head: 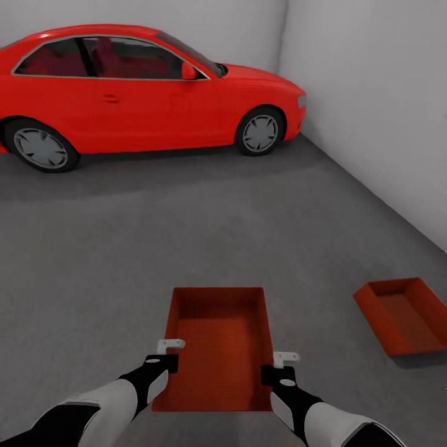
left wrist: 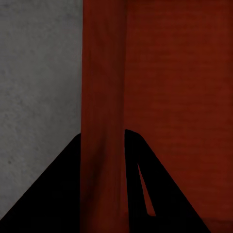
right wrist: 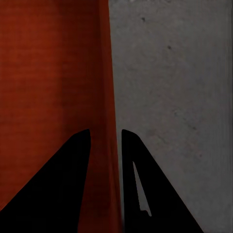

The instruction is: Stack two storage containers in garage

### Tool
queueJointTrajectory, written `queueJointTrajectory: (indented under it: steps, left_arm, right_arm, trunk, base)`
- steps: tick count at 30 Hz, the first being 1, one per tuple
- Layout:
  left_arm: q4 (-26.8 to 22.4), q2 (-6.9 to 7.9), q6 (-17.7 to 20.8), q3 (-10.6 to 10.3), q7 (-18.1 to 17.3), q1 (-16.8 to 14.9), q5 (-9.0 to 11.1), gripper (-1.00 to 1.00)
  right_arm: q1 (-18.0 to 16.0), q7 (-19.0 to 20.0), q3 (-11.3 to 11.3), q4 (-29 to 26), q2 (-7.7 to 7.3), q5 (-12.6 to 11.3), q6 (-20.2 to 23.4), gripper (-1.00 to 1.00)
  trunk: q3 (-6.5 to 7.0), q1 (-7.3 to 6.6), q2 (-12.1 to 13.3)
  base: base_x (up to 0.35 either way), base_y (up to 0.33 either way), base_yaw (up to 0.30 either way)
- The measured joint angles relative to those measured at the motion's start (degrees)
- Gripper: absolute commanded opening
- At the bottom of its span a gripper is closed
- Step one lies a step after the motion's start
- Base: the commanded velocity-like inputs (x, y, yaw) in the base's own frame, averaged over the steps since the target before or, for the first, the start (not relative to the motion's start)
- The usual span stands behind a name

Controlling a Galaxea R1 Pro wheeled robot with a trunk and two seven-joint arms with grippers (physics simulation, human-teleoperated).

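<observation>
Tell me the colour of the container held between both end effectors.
Red-orange with fine ribbing; the held container shows best in the head view.

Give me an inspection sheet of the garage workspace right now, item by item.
Surface: dark grey concrete floor, bare between car and robot.
Job's things: held container straight ahead, both long walls gripped; second container on the floor to the robot's right, apart from it. Not stacked.
Clutter: nothing seen.
Grippers: left gripper straddles the held container's left wall, right gripper its right wall; each wall sits between fingers.
Cables: nothing seen.
Surroundings: red car ahead, plain white-grey walls.
</observation>
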Motion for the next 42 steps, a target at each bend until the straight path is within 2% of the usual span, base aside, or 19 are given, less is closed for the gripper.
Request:
queueJointTrajectory:
  steps: [42]
  left_arm:
    - [-0.01, 0.00, -0.02, 0.05, 0.00, 0.01, -0.03, -1.00]
  right_arm:
    - [-0.02, 0.00, 0.04, 0.00, 0.00, 0.00, 0.00, -1.00]
  trunk:
    - [0.00, 0.00, 0.00]
  base:
    - [0.322, 0.000, -0.242]
